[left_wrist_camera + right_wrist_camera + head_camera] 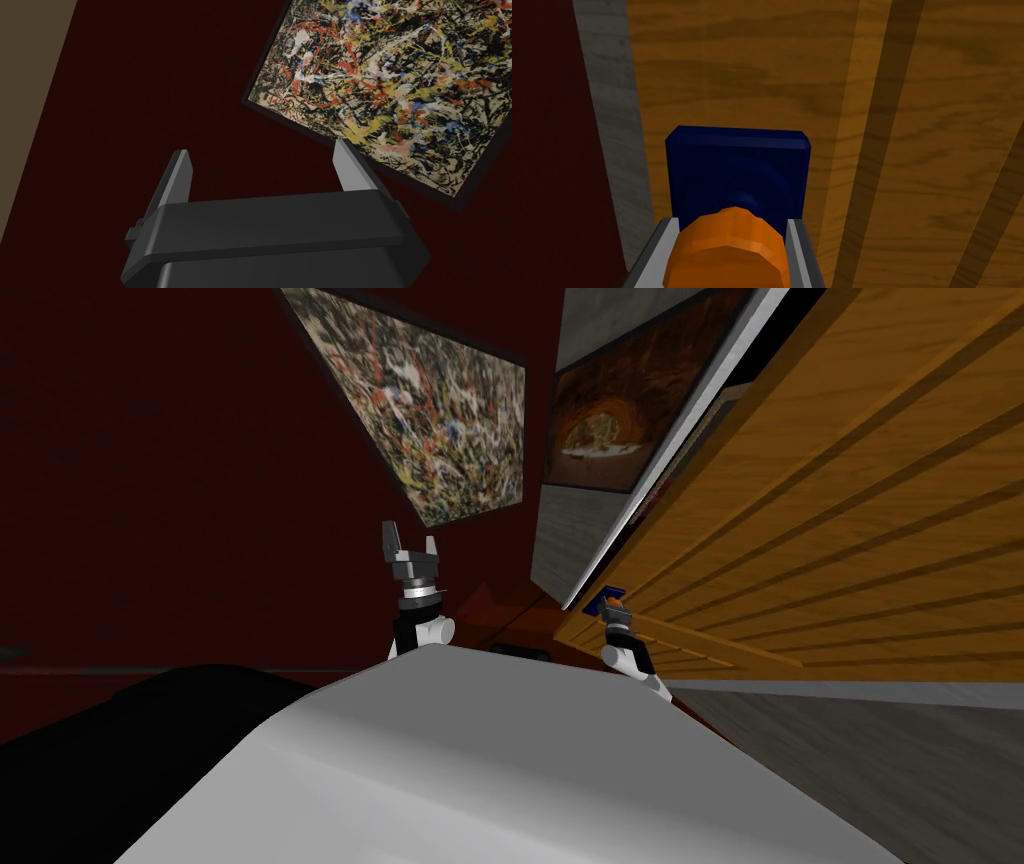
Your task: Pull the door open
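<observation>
On the wooden door (912, 100), fingers (659, 245) of the right gripper (730, 223) clamp the orange knob (727, 250).

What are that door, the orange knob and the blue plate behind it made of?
Door: looks like wood, matte brown with darker grain streaks. Knob: smooth, faceted plain orange, faintly shiny; plastic or painted metal, unclear. Plate: flat dark blue, material likewise unclear.
</observation>
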Controlling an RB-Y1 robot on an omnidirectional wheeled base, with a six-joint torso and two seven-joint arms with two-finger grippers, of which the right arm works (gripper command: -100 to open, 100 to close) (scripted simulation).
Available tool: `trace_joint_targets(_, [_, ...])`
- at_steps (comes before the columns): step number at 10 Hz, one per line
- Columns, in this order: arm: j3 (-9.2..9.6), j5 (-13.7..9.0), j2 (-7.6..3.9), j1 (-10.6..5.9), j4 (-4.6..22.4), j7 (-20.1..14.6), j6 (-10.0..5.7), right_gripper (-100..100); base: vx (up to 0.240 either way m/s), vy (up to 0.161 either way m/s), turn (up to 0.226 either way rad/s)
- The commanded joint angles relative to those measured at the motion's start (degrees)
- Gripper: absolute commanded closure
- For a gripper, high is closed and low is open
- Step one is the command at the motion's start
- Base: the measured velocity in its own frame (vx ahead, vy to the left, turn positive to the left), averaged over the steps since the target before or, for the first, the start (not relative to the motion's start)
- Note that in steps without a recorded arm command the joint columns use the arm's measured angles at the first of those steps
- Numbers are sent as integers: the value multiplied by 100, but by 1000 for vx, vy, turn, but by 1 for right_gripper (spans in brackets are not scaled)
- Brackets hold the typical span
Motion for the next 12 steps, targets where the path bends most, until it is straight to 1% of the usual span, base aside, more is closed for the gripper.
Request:
trace_joint_targets(1, [97,4,-87,76,-67,-93,-40,100,-215,-36,126])
trace_joint_targets(5, [288,13,-305,218,-179,-291,-145,100,-215,-56,115])
trace_joint_targets(6, [268,12,-265,197,-145,-256,-119,100,-91,-27,45])
trace_joint_targets(7, [374,1,-366,281,-187,-328,-182,100,-172,-40,149])
trace_joint_targets(8, [413,-7,-417,315,-210,-359,-217,100,-221,-47,209])
trace_joint_targets(12, [593,-43,-656,475,-321,-505,-380,100,-220,-41,136])
